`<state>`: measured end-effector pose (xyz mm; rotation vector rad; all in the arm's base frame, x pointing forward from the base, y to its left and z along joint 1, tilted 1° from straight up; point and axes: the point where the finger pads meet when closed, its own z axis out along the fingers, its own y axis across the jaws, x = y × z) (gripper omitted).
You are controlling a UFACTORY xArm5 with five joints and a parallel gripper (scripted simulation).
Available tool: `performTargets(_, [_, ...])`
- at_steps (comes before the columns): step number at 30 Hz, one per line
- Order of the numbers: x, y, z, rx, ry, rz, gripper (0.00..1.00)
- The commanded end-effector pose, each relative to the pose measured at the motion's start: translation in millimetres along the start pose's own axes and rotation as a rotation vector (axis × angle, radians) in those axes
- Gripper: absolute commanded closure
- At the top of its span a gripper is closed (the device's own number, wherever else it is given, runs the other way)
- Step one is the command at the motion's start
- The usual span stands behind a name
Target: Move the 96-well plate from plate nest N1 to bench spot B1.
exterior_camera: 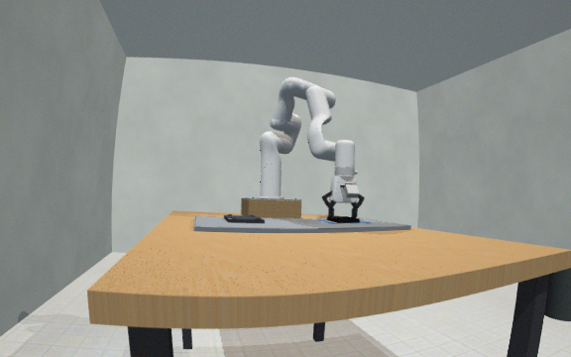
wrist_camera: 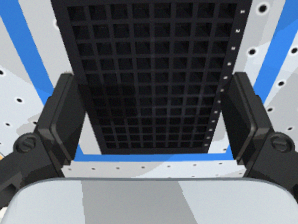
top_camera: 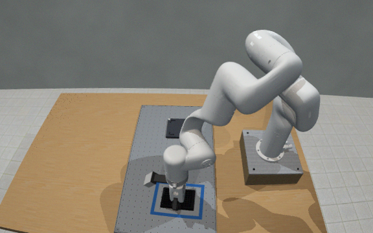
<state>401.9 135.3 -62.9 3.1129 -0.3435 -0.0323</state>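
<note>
The black 96-well plate lies flat and wells up on the grey deck, inside the blue taped outline B1 (top_camera: 154,201). In the wrist view the plate (wrist_camera: 152,63) has blue tape (wrist_camera: 16,30) outside both long sides and past its near end. My gripper (top_camera: 175,204) points straight down over the plate with its fingers open, one beside each long side (wrist_camera: 153,99). The side view shows the gripper (exterior_camera: 343,214) low over the plate (exterior_camera: 343,218). The dark plate nest N1 (top_camera: 175,128) stands empty at the far end of the deck.
The grey perforated deck lies on a wooden table. The arm's grey base block (top_camera: 271,158) stands to the right of the deck. The nest also shows in the side view (exterior_camera: 243,218).
</note>
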Motion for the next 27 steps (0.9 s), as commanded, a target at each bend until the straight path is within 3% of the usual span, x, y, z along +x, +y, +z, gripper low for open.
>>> performTargets(1, [1.2, -0.7, -1.0, 0.002, 0.003, 0.000, 0.00])
performTargets(27, [1.2, -0.7, -6.4, 0.002, 0.003, 0.000, 0.00])
